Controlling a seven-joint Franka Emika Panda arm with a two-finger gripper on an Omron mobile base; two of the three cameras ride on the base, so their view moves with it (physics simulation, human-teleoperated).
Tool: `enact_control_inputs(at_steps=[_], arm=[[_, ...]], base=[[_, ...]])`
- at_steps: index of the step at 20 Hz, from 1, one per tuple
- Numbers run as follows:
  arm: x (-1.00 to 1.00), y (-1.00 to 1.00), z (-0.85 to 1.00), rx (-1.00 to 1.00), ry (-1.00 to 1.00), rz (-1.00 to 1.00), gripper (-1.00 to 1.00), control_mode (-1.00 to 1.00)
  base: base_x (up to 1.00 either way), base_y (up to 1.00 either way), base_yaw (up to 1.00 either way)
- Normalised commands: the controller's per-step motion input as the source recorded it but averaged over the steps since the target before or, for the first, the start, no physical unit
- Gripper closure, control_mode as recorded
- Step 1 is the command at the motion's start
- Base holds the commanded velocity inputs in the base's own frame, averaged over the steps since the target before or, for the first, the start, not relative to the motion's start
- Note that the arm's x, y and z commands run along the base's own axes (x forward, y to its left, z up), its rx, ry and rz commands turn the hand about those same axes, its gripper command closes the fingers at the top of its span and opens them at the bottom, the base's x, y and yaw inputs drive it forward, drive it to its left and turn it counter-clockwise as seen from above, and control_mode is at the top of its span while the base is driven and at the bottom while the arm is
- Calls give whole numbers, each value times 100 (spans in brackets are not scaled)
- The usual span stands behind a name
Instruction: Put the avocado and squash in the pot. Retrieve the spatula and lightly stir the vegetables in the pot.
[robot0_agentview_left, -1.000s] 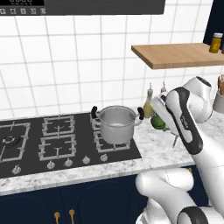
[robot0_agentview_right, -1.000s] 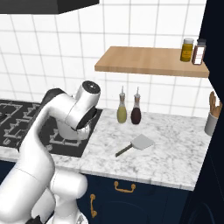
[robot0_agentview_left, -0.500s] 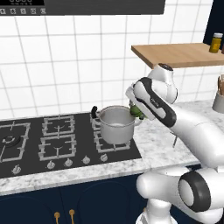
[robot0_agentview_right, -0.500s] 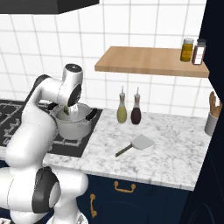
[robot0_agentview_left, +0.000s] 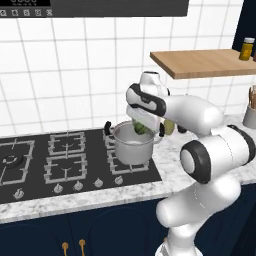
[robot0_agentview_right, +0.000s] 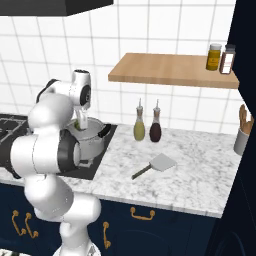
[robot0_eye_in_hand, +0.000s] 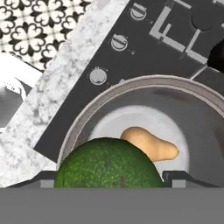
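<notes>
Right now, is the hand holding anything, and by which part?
Yes: the hand holds the avocado across its sides, above the pot.

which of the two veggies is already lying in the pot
The tan squash lies on the bottom of the pot. The green avocado is not down yet: it sits between the fingers, above the pot's mouth.

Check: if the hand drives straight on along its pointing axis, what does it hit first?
Likely the tan squash lying on the floor of the shiny steel pot; the hand holds the green avocado above it. Depth unclear.
</notes>
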Motion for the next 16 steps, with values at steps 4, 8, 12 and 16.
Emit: enact_control_inputs(at_steps=[4, 8, 12, 16], arm=[[34, 20, -65, -10, 9, 0, -100, -100], [28, 8, -46, -5, 2, 0, -100, -100], [22, 23, -25, -6, 1, 0, -100, -100], [4, 0, -4, 0, 0, 0, -100, -100]], base=[[0, 0, 0], [0, 0, 0], [0, 0, 0], [0, 0, 0]])
